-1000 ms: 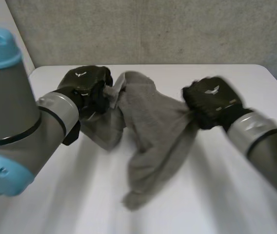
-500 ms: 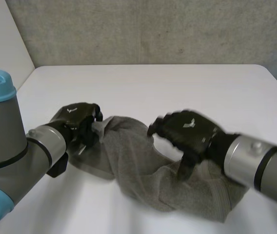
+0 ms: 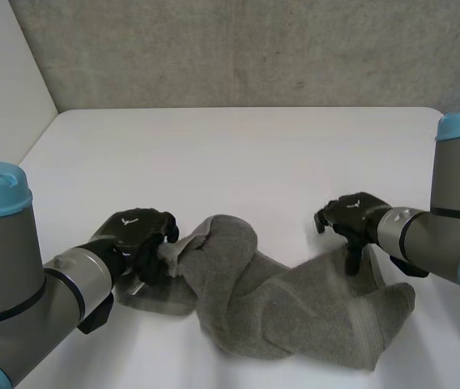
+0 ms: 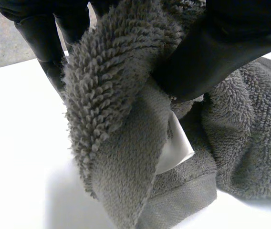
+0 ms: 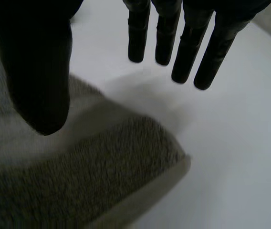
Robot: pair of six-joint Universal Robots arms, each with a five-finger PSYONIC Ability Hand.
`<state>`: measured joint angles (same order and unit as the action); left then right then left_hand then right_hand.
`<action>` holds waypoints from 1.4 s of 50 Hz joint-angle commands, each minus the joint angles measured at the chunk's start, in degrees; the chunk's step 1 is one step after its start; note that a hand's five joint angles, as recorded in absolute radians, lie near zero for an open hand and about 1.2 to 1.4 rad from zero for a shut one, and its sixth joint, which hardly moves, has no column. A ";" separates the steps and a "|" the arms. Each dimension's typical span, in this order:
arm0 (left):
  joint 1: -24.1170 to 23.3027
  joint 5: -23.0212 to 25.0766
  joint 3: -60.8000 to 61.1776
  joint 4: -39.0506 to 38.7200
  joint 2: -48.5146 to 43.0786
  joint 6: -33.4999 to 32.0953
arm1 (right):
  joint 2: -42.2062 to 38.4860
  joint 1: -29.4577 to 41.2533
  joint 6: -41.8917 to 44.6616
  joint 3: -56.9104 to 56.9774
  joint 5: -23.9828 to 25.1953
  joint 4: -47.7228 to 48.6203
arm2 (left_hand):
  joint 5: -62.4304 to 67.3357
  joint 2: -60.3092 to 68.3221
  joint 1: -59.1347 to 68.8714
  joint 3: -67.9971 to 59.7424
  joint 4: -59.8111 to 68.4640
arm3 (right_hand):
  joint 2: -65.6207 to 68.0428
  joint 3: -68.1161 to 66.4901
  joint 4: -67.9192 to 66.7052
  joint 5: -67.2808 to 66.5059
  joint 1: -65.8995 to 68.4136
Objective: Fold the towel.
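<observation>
On the white table point(image 3: 254, 154) the grey towel point(image 3: 295, 308) lies bunched between the hands. The left hand point(image 3: 137, 235) pinches its left corner. The right hand point(image 3: 351, 215) hovers with fingers point(image 5: 183, 52) straight and apart over its right end, having been above its middle half a second ago.

1 towel point(image 3: 295, 312); 2 hands: L hand point(image 3: 137, 237), R hand point(image 3: 350, 215); 1 table point(image 3: 238, 154).

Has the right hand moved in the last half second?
Yes. The right hand moved toward the table's right edge, now open at the towel's corner.
</observation>
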<state>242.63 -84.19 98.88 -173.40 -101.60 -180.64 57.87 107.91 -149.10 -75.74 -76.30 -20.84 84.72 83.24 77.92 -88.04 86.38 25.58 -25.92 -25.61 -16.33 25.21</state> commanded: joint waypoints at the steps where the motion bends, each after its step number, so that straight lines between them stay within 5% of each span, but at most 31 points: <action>1: 0.03 -0.01 0.18 -0.19 0.26 -0.77 | -2.24 -0.16 0.92 -1.08 -1.04 3.78 | -14.72 -3.24 2.08 8.04 -6.38 | 7.21 -6.87 -7.18 -6.46 7.58; 16: 0.12 -0.01 0.09 -1.07 0.17 -0.77 | -3.21 -0.25 1.01 -4.33 -1.48 8.54 | -14.72 -3.24 2.08 8.04 -6.38 | 10.41 -10.06 -10.38 -9.65 10.77; 24: 0.12 -0.01 0.09 -1.68 0.17 -0.77 | -3.12 -0.33 0.92 -5.30 -1.39 9.42 | -14.72 -3.24 2.08 8.04 -6.38 | 34.63 -34.29 -34.60 -33.88 35.00; 26: 0.21 -0.01 0.00 -2.12 0.17 -0.77 | -3.03 -0.25 1.18 -5.12 -1.39 9.42 | -14.72 -3.24 2.08 8.04 -6.38 | 54.35 -54.01 -54.32 -53.60 54.72; 35: 3.54 -0.01 -8.93 -10.71 0.61 -0.42 | 0.48 -0.33 1.09 3.23 -2.10 11.09 | -14.72 -3.24 2.08 8.04 -6.38 | 54.42 -54.08 -54.39 -53.67 54.79; 40: 4.07 -0.62 -24.81 -15.47 -0.44 0.46 | 8.48 -0.07 -1.19 9.64 -2.54 25.24 | -14.72 -3.24 2.08 8.04 -6.38 | 54.42 -54.08 -54.39 -53.67 54.79; 42: 4.25 -0.62 -30.35 -16.44 -1.22 1.25 | 14.43 -0.07 -4.08 8.95 -2.28 41.24 | -14.72 -3.24 2.08 8.04 -6.38 | 54.42 -54.08 -54.39 -53.67 54.79; 45: 4.51 -0.80 -39.33 -18.02 -2.37 3.35 | 18.83 -0.51 -5.76 6.84 -3.06 51.74 | -14.72 -3.24 2.08 8.04 -6.38 | 54.42 -54.08 -54.39 -53.67 54.79; 49: 4.95 -0.98 -43.68 -19.70 -2.46 6.00 | 20.52 -1.56 -5.76 5.96 -2.80 49.60 | -14.72 -3.24 2.08 8.04 -6.38 | 54.42 -54.08 -54.39 -53.67 54.79; 58: 7.94 0.52 -29.93 -20.66 -2.11 10.13 | 18.68 -3.15 -4.27 -1.59 2.55 30.97 | -14.72 -3.24 2.08 8.04 -6.38 | 54.42 -54.08 -54.39 -53.67 54.79; 64: 8.12 5.35 -17.23 -23.04 -2.64 9.78 | 15.88 -4.28 -2.16 -11.69 5.63 30.33 | -14.72 -3.24 2.08 8.04 -6.38 | 54.42 -54.08 -54.39 -53.67 54.79; 70: 8.38 11.50 2.17 -35.50 -7.55 6.28 | 10.26 -3.94 -0.49 -19.69 6.95 30.95 | -16.38 -4.90 0.42 9.70 -8.04 | 54.42 -54.08 -54.39 -53.67 54.79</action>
<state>250.90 -76.84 87.67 -199.84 -105.40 -171.22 73.25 103.83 -151.24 -87.79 -70.57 8.99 84.72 83.24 78.53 -88.29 86.94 74.90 -76.17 -76.60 -66.18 75.50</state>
